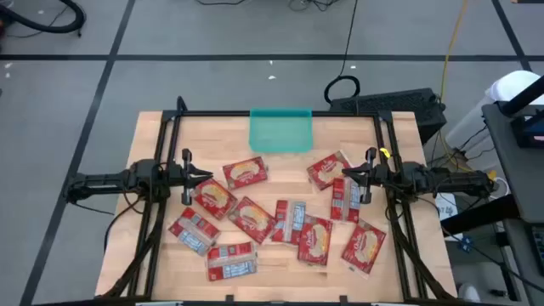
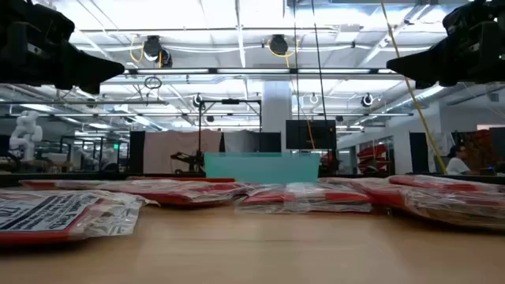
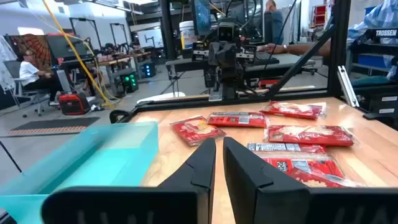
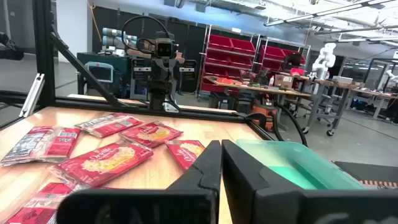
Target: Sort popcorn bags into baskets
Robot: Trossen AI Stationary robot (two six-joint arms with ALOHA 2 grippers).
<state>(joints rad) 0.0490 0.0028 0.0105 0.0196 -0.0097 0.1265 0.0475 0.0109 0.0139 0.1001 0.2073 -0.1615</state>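
Several red popcorn bags (image 1: 246, 173) lie flat and scattered across the middle and near part of the wooden table. A few overlap, and some, such as one near the near edge (image 1: 231, 261), show white-grey backs. The teal basket (image 1: 280, 132) rests on its base at the middle of the far edge, with no bag showing in it. My left gripper (image 1: 206, 177) hovers shut above the bags on the left (image 3: 219, 142). My right gripper (image 1: 344, 174) hovers shut above the bags on the right (image 4: 221, 144). In the low view both hang well above the table.
Black frame rails (image 1: 170, 136) run along both sides and the far edge of the table. Bare wood (image 1: 195, 136) shows on either side of the basket. Cables and a black box (image 1: 399, 104) sit past the far right corner. A person (image 3: 28, 68) sits in the room beyond.
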